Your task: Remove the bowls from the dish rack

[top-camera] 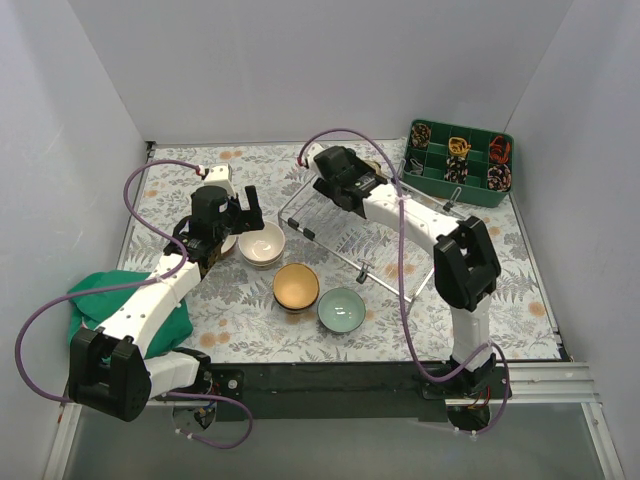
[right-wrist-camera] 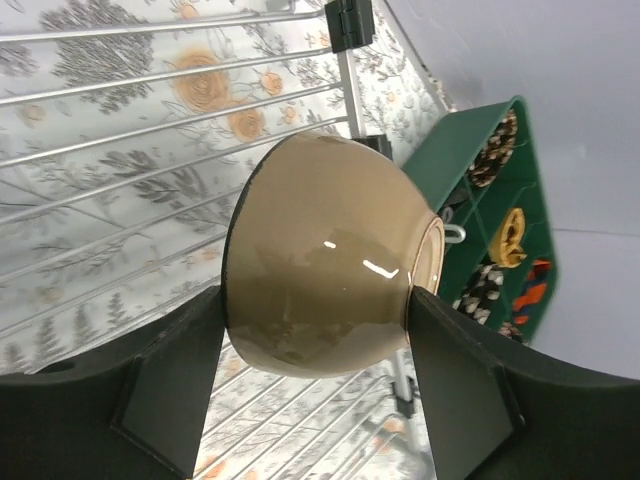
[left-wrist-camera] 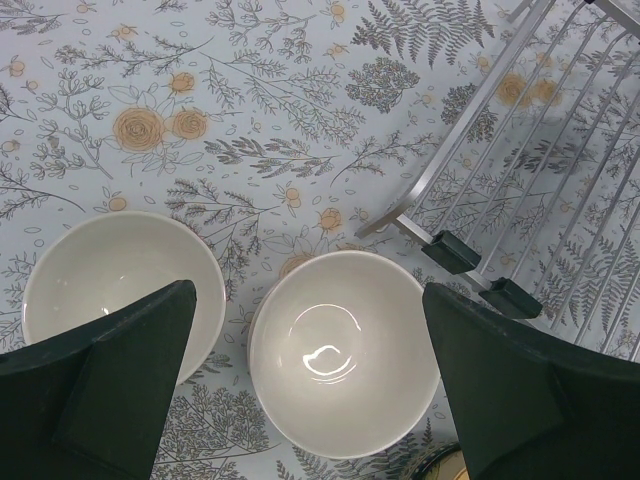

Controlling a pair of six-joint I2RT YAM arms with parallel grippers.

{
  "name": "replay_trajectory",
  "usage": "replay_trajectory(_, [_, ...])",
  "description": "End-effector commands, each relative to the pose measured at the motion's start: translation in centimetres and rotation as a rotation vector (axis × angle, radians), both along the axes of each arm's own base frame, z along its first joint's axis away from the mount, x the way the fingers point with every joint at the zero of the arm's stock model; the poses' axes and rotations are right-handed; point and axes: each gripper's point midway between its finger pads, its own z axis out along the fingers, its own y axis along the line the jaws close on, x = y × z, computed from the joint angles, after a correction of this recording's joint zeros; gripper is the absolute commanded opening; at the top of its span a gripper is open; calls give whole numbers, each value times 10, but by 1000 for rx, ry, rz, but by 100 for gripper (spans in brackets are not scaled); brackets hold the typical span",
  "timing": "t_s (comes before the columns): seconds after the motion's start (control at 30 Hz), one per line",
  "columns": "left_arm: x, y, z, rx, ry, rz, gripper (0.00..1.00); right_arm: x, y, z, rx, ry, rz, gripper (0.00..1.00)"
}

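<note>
Nearest, on the worktop: celadon bowl, orange-tan bowl, two cream bowls under the wide-open left gripper. Farther: right gripper clamped on a tan bowl over the dish rack. The bowl is tipped on edge, its axis level, foot toward the green tray. Step: lifting out. Next probably needs a carry clear of the rim, righting it mouth-up.

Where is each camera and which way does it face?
Top external: above, behind the bases, looking down on the table; left arm and right arm show.
Left wrist: on left arm, facing straight down at two white bowls; open left end effector frames them.
Right wrist: on right arm, facing the dish rack and a tan bowl gripped by the right end effector.
Shared: both wrist views show the dish rack.
</note>
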Motion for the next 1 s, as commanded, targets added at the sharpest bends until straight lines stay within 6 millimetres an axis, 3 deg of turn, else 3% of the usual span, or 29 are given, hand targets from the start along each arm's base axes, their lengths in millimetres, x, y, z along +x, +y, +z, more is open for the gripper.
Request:
replay_trajectory(0.0, [-3, 1, 13, -10, -32, -9, 98, -21, 4, 39, 246, -4, -20, 26])
replay_trajectory(0.13, [-4, -3, 15, -24, -41, -29, 98, -40, -2, 51, 350, 14, -30, 27])
replay_trajectory(0.2, [-4, -5, 15, -28, -41, -38, 98, -50, -3, 46, 408, 50, -33, 27])
replay_trajectory(0.23, [-4, -5, 15, -30, -42, -44, 98, -55, -6, 56, 448, 45, -30, 27])
replay_trajectory(0.3, [-5, -9, 15, -37, -45, -63, 98, -64, -7, 51, 506, 88, -21, 26])
replay_trajectory(0.43, [-9, -24, 25, -83, -74, -146, 98, -76, -20, 58, 671, 127, -53, 27])
replay_trajectory(0.5, [-17, -43, 27, -143, -76, -244, 98, -84, -22, 51, 729, 165, -33, 26])
replay_trajectory(0.57, [-21, -57, 32, -193, -96, -315, 98, -86, -26, 66, 844, 155, -30, 27])
replay_trajectory(0.63, [-22, -65, 37, -225, -111, -352, 98, -92, -37, 67, 897, 156, -32, 27])
replay_trajectory(0.77, [-27, -92, 42, -316, -107, -443, 98, -102, -39, 74, 1023, 196, 2, 26])
replay_trajectory(0.83, [-33, -115, 45, -360, -96, -509, 98, -105, -42, 78, 1066, 207, 15, 26])
replay_trajectory(0.97, [-45, -166, 32, -350, -64, -625, 98, -115, -42, 89, 1164, 214, 53, 26])
